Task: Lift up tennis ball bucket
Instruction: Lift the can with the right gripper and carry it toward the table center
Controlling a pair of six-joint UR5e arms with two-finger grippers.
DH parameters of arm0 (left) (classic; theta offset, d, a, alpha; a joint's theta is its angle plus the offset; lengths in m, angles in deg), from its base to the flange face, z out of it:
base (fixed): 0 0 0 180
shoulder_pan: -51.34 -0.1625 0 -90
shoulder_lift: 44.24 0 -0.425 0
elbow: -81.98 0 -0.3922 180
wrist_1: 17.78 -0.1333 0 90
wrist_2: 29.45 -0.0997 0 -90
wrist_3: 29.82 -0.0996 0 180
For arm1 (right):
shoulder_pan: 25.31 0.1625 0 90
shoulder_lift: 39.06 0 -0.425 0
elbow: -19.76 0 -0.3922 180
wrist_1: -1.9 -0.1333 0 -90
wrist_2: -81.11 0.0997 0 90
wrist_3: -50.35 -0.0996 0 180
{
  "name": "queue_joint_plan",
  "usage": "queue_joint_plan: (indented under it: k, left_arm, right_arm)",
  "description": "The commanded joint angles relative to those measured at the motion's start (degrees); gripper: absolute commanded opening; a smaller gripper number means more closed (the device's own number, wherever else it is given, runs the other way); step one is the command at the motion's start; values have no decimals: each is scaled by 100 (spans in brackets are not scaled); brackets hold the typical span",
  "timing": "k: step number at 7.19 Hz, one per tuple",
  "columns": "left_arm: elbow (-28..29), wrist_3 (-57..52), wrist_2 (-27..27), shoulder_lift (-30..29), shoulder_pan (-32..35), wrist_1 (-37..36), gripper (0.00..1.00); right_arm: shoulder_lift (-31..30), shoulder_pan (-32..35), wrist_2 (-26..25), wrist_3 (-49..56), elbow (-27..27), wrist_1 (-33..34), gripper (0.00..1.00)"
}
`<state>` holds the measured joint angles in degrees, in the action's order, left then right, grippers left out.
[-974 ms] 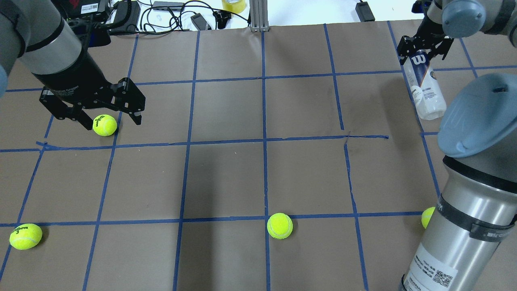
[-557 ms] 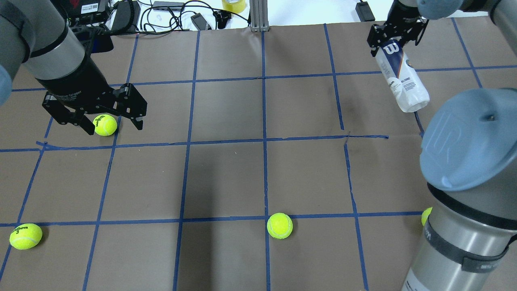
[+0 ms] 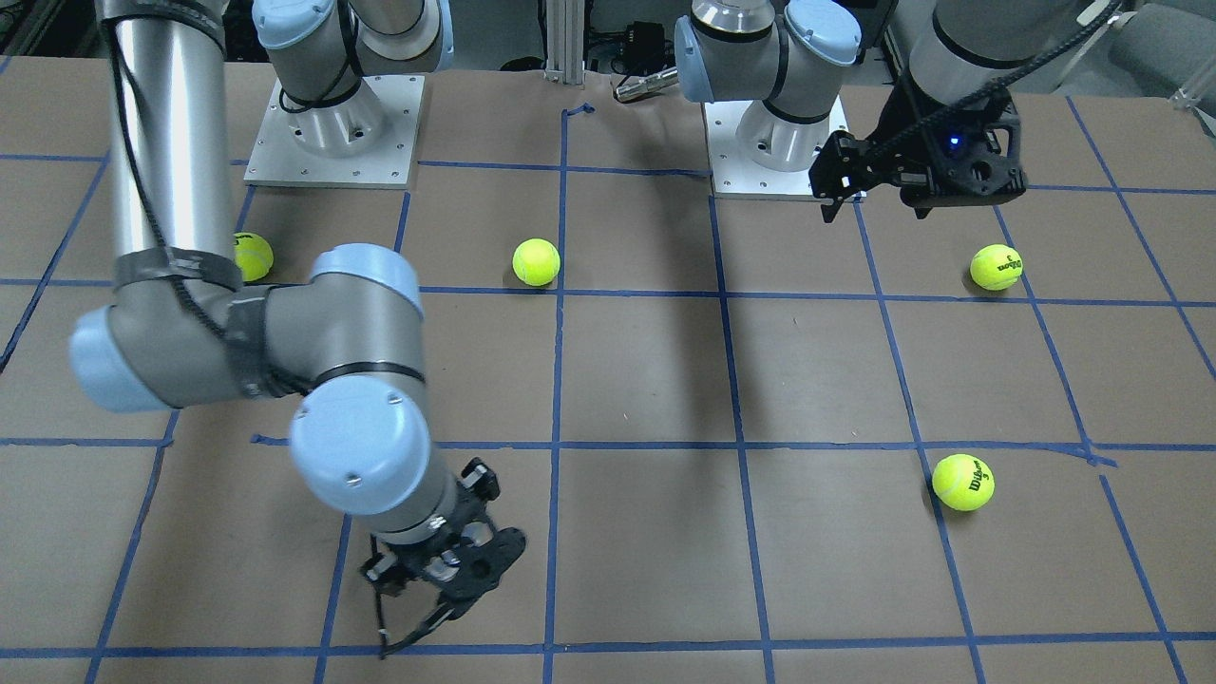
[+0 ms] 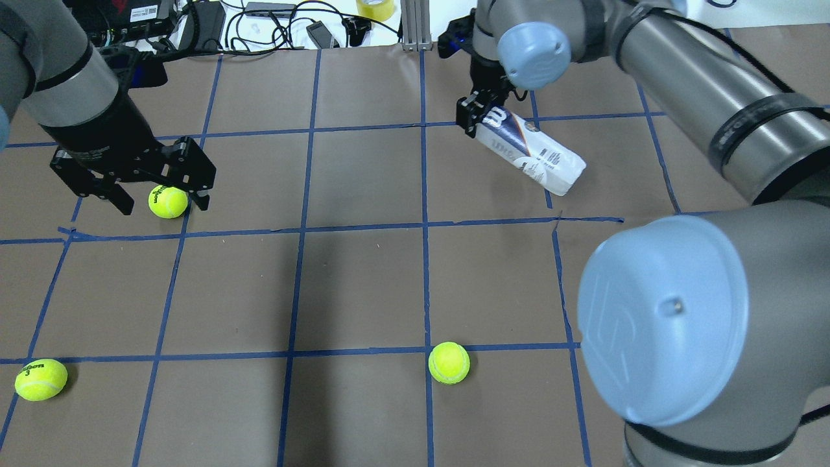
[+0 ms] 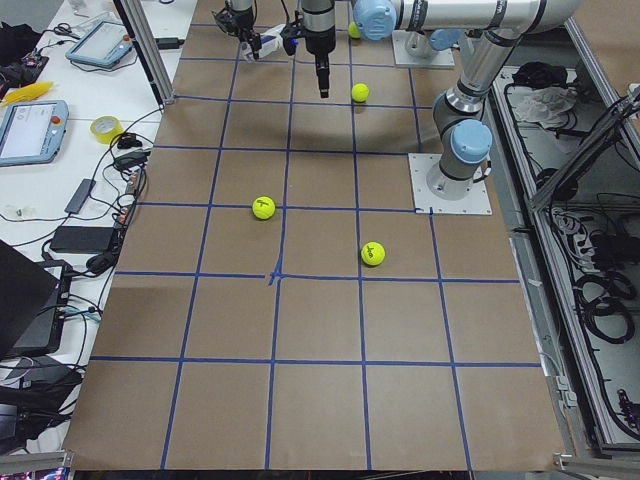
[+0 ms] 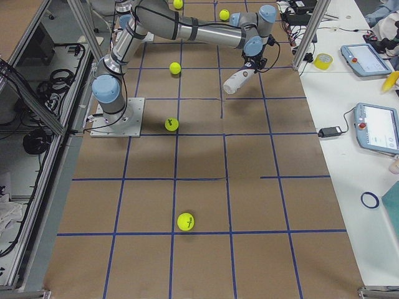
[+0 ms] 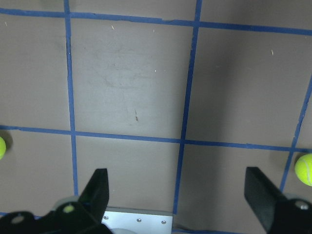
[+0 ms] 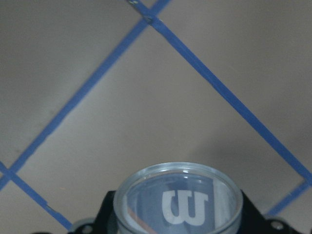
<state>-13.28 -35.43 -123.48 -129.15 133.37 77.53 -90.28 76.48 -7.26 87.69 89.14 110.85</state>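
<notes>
Overhead exterior view finds the tennis ball bucket [image 4: 535, 154] clear of the desk [image 4: 363, 285] and tilted over the far middle squares (the white W on its label sits right by the grip). The right fingers [image 4: 467, 117] are clamped on its upper end, and its free end slants toward the robot's right. The left fingers [image 4: 122, 200] are spread wide and grasp nothing, hovering above the desk near a tennis ball [image 4: 168, 201]. A second ball [image 4: 449, 362] lies on the desk nearer the robot.
</notes>
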Motion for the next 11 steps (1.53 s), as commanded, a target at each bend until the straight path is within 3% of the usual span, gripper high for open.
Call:
queue_joint_plan:
  k: [1, 3, 7, 8, 9, 11]
  left_arm:
    - [-1, -703, -168, -87, -783, -195, 100]
    - [-27, -827, -98, -131, -865, -197, 100]
    - [-36, -836, -116, -113, -874, -205, 100]
    - [-36, -836, -133, -113, -874, -205, 100]
    - [-27, -845, -99, -113, -874, -205, 100]
    - [-27, -836, -98, -105, -865, -196, 100]
  right_arm:
    - [24, 1057, 30, 753, 382, 1098, 38]
    - [16, 1517, 47, 2393, 365, 1278, 37]
    - [156, 1914, -31, 2717, 356, 1489, 43]
    - [217, 1906, -32, 2700, 374, 1419, 82]
    - [244, 1906, -14, 2673, 382, 1427, 96]
    - [262, 1906, -58, 2446, 391, 1418, 100]
